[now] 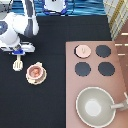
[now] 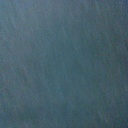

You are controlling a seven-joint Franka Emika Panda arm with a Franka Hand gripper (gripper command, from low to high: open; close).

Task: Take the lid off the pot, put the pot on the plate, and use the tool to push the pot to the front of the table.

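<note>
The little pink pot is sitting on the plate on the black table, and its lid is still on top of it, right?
Not quite. The exterior view shows the pot open on the plate on the black table, but the lid lies apart, on the stove counter. The gripper is over the tool, beside the pot.

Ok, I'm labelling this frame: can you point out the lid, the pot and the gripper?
lid (image 1: 83, 50): exterior view, on its central knob.
pot (image 1: 35, 73): exterior view, on its reddish-brown inside.
gripper (image 1: 18, 50): exterior view, at its tip above the spatula.
</note>
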